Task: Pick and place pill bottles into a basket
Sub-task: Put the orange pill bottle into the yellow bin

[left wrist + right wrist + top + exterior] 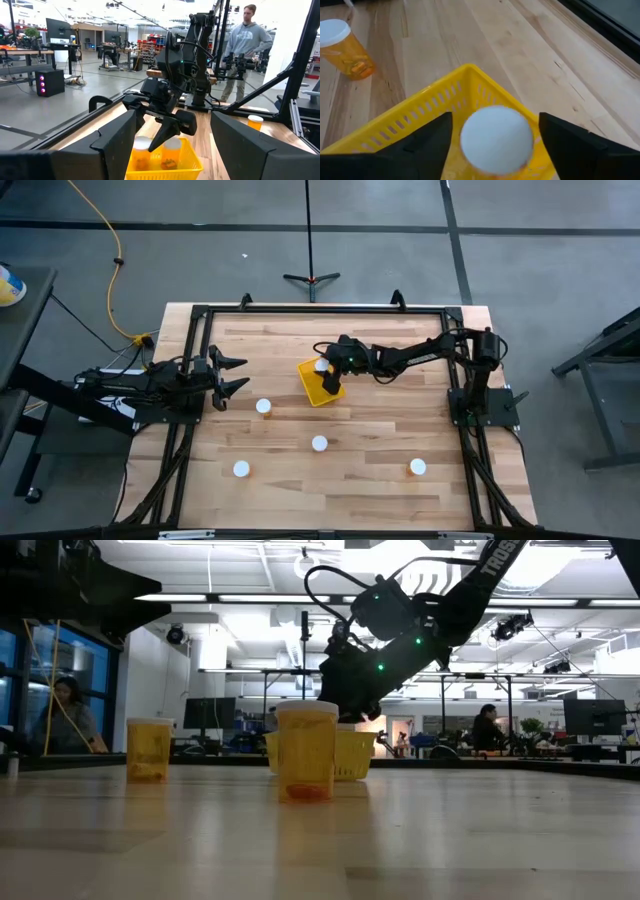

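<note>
The right gripper (pixel 330 377) hangs over the small bright yellow plastic basket (pixel 313 392) near the middle of the pale wooden table (pixel 340 490), its fingers spread apart on either side of a white-capped orange pill bottle (pixel 495 137) that stands inside the basket; the fingers do not touch that cap; a second bottle (pixel 140 152) stands beside it in the basket; four more white-capped bottles stand upright on the bare wood, well apart, at (pixel 263 407), (pixel 319 444), (pixel 241 470) and (pixel 417 468); the left gripper (pixel 232 374) waits at the table's left edge, fingers apart, holding nothing.
</note>
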